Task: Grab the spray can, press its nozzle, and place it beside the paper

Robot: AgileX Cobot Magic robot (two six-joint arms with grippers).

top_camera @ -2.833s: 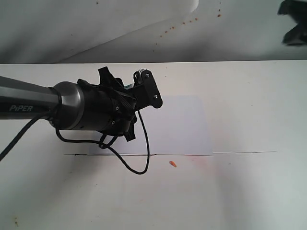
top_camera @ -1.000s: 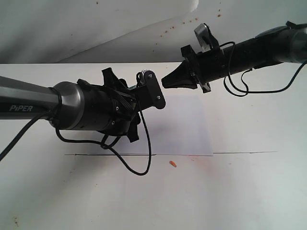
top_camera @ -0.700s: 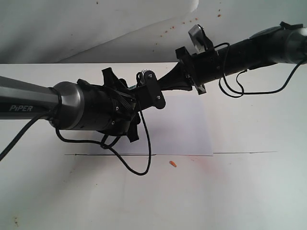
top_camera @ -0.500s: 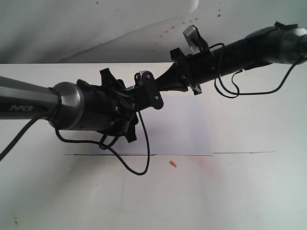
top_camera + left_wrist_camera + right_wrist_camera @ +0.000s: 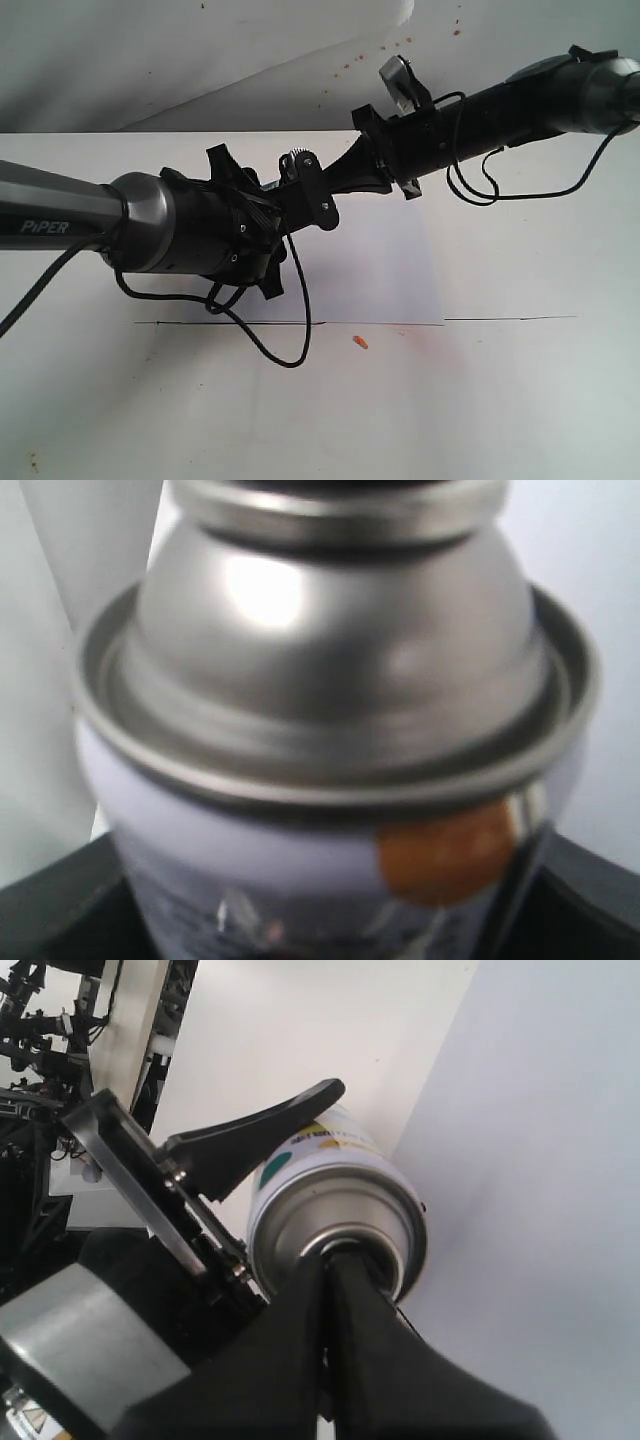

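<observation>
White table (image 5: 520,400); left end effector (image 5: 253,219) pinches spray can (image 5: 335,1195) (clear from wrists only), right end effector (image 5: 328,1260) pressed together.

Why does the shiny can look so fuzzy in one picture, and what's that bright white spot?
Left wrist view: the spray can fills the frame, very close to the lens, so it blurs; the spot is light glaring off its domed top. Right wrist view: the same can looks sharper.
</observation>
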